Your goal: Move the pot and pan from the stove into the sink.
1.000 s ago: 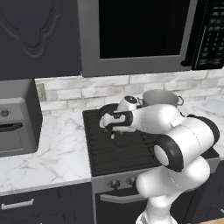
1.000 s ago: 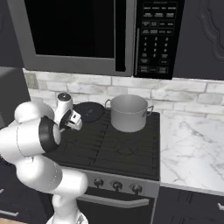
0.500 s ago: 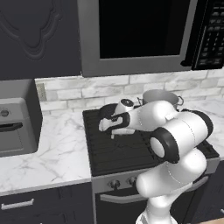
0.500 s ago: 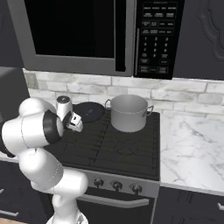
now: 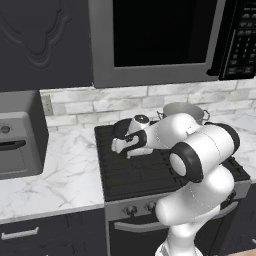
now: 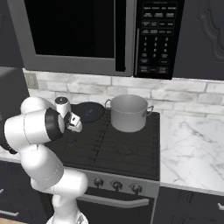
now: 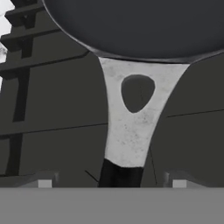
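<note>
In the left base view, the tool [image 5: 121, 146] was seen low over the rear left part of the stove [image 5: 135, 172], at the end of the white arm, with the pot [image 5: 183, 113] standing at about 2 o'clock from it on the rear right burner; the pan itself was partly hidden there behind the wrist. In the right base view, the pan [image 6: 88, 111] was seen lying flat on the rear left burner, just beside the pot at its 9 o'clock, and the tool was held near the pan's 7 o'clock edge, above the grates. In the hand view, the pan's dark bowl was seen at 12 o'clock and its handle [image 7: 129, 122], silvery with a hole where it meets the rim and dark further out, ran down to 6 o'clock between the two fingertips [image 7: 44, 180]. The fingertips were set wide apart on either side of the dark grip; no contact was shown and nothing was held. The pan was judged rigid and moderately heavy, likely to tip bowl-down when lifted by its short handle, so a firm hold on the dark grip close to the silvery neck was judged best. The sink was not made out.
</note>
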Robot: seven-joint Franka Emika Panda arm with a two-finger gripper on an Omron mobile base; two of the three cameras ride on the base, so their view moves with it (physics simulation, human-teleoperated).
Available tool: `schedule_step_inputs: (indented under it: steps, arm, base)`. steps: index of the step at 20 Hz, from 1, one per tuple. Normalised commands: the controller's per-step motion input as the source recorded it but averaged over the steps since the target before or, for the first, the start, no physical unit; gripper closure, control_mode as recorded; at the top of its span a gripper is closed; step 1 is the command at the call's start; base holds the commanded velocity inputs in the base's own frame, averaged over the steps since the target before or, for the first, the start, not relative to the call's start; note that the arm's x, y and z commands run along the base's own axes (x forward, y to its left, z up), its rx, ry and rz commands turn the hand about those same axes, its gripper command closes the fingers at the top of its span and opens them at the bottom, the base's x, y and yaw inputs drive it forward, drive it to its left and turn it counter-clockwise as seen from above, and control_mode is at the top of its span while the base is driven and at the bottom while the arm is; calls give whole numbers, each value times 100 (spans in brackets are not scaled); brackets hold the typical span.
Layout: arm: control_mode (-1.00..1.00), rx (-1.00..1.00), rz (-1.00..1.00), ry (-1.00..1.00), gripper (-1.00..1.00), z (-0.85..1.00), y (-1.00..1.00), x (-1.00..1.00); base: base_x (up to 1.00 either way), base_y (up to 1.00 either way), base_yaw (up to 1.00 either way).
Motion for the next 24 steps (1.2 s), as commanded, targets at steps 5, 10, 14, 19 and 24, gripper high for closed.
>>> schedule_step_inputs:
  steps: [5, 10, 14, 19, 24]
  arm:
    - [-100, 0, 0, 0, 100, 0, 0, 0]
    - [-100, 0, 0, 1, 100, 0, 0, 1]
    - [-100, -1, -5, 3, 100, 19, 1, 1]
    - [-100, -2, -8, 8, 100, 45, 0, 0]
    - [-100, -1, -5, 8, 100, 58, -4, -12]
  base:
    - [0, 0, 0]
    - [0, 0, 0]
    - [0, 0, 0]
    - [0, 0, 0]
    - [0, 0, 0]
